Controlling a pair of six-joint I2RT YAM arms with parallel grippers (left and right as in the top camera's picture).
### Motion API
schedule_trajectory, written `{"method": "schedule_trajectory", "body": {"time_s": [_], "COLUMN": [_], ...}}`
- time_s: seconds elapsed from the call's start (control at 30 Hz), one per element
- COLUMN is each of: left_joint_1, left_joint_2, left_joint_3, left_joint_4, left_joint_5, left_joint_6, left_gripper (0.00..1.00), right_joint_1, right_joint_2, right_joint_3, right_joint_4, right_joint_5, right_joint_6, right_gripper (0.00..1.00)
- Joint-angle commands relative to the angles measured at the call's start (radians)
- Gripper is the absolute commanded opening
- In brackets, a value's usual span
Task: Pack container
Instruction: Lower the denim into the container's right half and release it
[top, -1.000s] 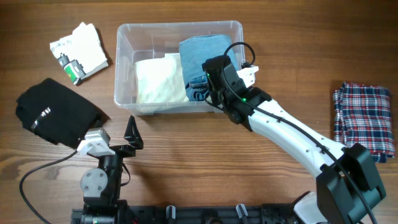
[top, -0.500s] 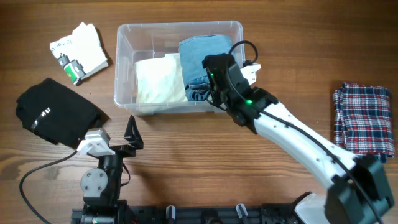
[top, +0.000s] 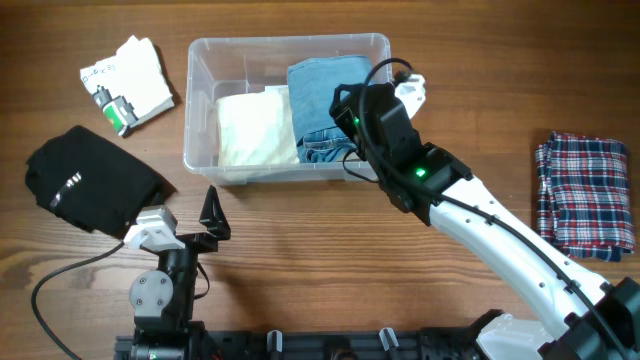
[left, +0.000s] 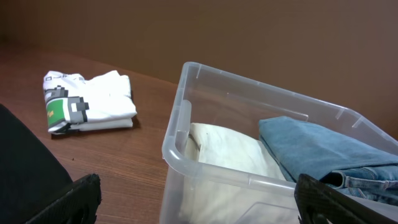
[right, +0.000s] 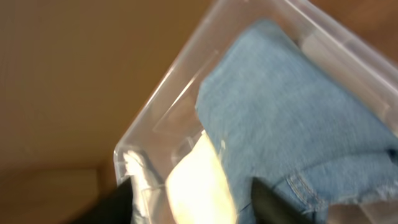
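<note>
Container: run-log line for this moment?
container: jeans, cream cloth inside | right gripper above jeans, jaws apart, empty | left gripper jaws open | outside: black garment, plaid cloth

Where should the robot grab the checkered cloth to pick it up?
The checkered cloth lies folded flat on the table, so come straight down from above and pinch through its left edge, probably. The layers bunch there, giving fingers something to close on, and that side faces the container.
</note>
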Motion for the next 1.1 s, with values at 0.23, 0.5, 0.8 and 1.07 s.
{"method": "schedule_trajectory", "body": {"time_s": [0.23,0.5,0.8,1.07], "left_joint_1": [0.006,0.006,0.006,0.006], "left_joint_2": [0.000,0.000,0.000,0.000], "left_joint_3": [-0.006,-0.006,-0.006,-0.006], "left_joint_4": [0.003,0.003,0.003,0.003], "left_joint_5": [0.008,0.008,0.008,0.008], "left_joint_6": [0.024,0.024,0.024,0.024], "left_gripper": [1.00,1.00,1.00,1.00], "right_joint_1": [-0.031,-0.177,-0.188,-0.188], "right_joint_2": [0.003,0.013,0.101,0.232], "right_joint_3": [0.021,0.021,0.021,0.021], "right_joint_4": [-0.142,-0.196,-0.163,-0.183], "right_joint_5": [-0.092,-0.323,-0.381,-0.388], "right_joint_6": [-0.724,-0.795,-0.877,-0.898], "right_gripper": [0.04,0.04,0.04,0.04]}}
